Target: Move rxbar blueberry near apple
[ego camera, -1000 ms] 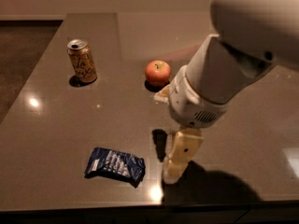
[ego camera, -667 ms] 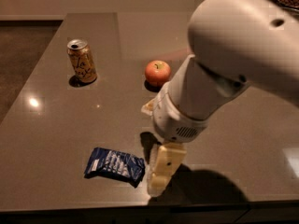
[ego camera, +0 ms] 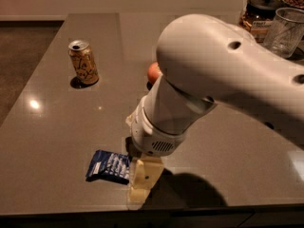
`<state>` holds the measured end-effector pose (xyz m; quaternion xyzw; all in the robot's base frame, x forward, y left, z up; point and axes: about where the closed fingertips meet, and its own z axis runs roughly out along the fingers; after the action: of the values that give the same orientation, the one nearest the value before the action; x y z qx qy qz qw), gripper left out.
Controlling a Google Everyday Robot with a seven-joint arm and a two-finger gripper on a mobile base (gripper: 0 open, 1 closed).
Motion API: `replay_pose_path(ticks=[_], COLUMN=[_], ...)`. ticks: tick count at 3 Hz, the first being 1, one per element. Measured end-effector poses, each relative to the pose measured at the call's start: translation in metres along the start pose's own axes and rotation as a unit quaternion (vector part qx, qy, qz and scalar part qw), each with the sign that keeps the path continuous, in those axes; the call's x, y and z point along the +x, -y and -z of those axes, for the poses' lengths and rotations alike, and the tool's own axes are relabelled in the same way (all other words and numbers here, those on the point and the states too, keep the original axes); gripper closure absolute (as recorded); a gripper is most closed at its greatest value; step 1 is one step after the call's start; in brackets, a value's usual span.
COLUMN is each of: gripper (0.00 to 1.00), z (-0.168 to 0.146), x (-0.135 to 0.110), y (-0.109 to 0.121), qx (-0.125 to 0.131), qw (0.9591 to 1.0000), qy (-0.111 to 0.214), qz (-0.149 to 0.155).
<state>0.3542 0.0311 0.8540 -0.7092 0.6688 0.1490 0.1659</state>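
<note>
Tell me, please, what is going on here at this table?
A robot arm is working on moving the rxbar blueberry near the apple. Its gripper hangs low at the near edge of the table, right at one end of the bar. The bar lies flat and is not yet lifted. The apple sits farther back, mostly hidden behind the arm. A gold drink can stands at the far left.

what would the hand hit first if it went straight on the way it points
Probably the tabletop, just beside the rxbar blueberry: the hand points down there. It may clip the wrapper's edge instead; depth is unclear.
</note>
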Motion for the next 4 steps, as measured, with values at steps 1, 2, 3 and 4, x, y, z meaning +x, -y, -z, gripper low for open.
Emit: replay_pose_path(ticks=[1,2,3,4], gripper=[0.0,0.26,0.49,0.8], z=[-0.014,-0.029,-0.035,-0.032], x=[-0.009,-0.015,-0.015,-0.015], y=[-0.002,-0.005,-0.006,-0.005], qx=[-0.004,-0.01,-0.015,-0.015], qw=[1.0,0.9999,0.9998,0.9998], qy=[-0.003,-0.008,-0.012,-0.011], qz=[0.004,0.007,0.007,0.004])
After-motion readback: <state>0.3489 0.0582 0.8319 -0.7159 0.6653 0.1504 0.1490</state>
